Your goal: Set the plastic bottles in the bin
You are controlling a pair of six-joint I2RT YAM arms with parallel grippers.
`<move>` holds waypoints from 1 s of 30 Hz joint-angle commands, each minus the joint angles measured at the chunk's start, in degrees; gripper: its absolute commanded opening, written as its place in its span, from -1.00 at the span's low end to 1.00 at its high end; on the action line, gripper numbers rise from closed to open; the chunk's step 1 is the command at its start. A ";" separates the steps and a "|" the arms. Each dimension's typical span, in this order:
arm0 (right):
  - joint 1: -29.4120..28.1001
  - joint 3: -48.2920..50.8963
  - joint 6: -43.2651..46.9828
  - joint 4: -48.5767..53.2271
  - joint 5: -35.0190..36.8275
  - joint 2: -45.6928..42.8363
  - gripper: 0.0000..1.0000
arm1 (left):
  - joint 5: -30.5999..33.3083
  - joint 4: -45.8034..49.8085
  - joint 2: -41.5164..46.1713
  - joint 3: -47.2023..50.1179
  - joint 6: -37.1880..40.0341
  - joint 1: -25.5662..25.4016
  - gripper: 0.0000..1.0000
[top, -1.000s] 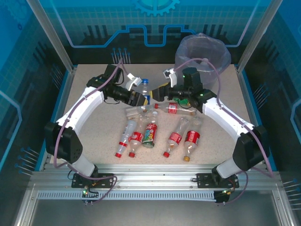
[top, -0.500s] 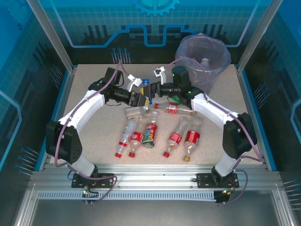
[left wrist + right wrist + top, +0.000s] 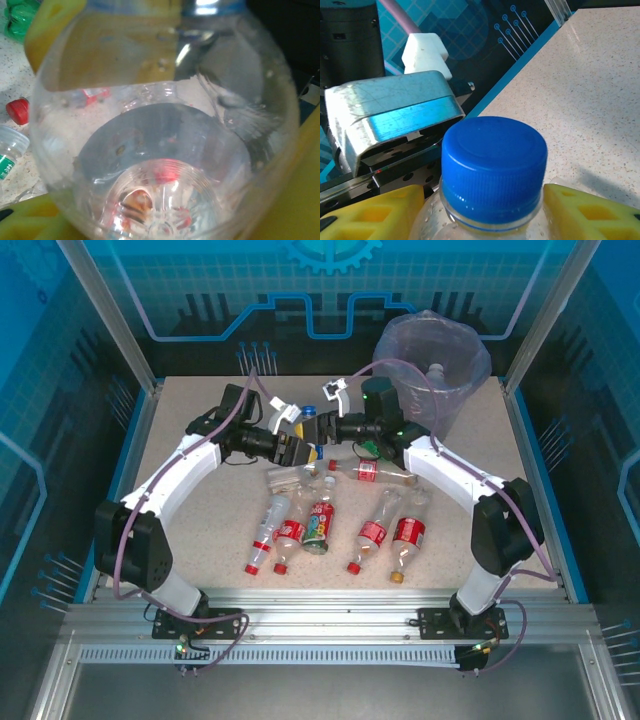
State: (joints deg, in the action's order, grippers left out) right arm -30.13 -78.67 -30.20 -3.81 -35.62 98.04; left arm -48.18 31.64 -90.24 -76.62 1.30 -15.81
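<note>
While the small clear plastic bottle with the blue cap (image 3: 311, 425) hangs above the speckled worktop (image 3: 530, 440), left of the round grey bin with the lavender bag (image 3: 455, 390), a handover seems in hand. The yellow right fingers (image 3: 580, 210) press its shoulder under the cap. The left fingers (image 3: 50, 25) flank its base, pinching or not I cannot tell. Next the left should release, then the right should carry it over the bin.
</note>
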 commanded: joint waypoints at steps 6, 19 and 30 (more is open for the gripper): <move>0.54 -2.18 2.99 5.61 6.62 -2.44 -0.03 | 3.13 0.03 3.70 0.11 1.10 -0.18 0.98; 9.45 -12.84 13.15 20.04 23.07 -10.21 -0.15 | 8.60 -0.14 7.30 1.41 1.68 -0.09 0.98; 17.22 -23.83 22.60 19.05 42.64 -9.03 -0.15 | 22.69 6.07 1.71 -1.39 1.60 -0.09 0.98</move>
State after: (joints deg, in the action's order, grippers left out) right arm -14.63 -98.80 -11.86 14.63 -0.47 87.35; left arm -31.81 33.41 -86.35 -76.38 1.85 -15.81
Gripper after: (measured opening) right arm 0.578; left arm 0.992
